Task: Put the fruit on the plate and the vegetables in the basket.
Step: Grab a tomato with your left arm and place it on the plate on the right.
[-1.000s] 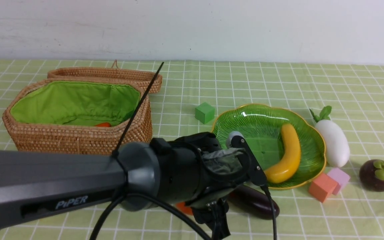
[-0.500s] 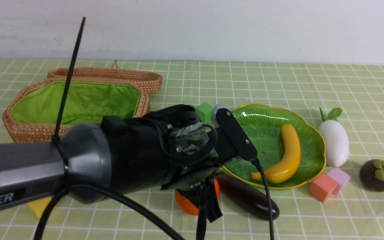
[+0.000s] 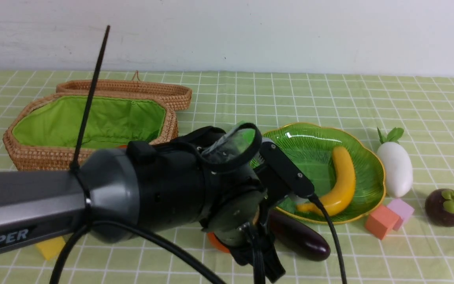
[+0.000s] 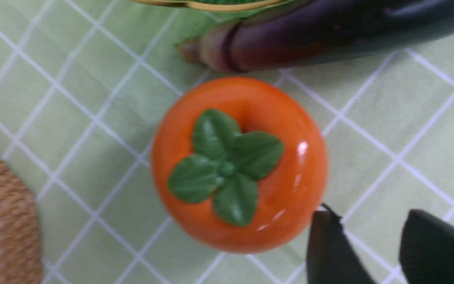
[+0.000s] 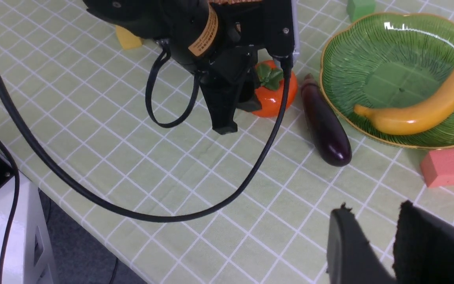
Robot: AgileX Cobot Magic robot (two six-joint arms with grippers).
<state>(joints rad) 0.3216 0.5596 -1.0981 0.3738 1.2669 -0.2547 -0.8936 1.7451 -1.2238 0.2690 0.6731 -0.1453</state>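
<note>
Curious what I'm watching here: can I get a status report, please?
Left end effector open, empty, beside persimmon. Right end effector open, empty. Persimmon not on plate. Eggplant lies between them.

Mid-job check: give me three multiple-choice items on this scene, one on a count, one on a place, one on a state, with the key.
1. How many fruits lie on the plate?
A. one
B. two
C. three

2. Where is the persimmon?
A. on the plate
B. on the cloth beside the eggplant
C. on the floor

3. The left gripper is:
A. shut on the persimmon
B. shut on the eggplant
C. open and empty

Key:
1 A: only the banana lies on it.
2 B: the left wrist view shows it on the cloth by the eggplant's stem end.
3 C: its jaws stand apart beside the persimmon, gripping nothing.
</note>
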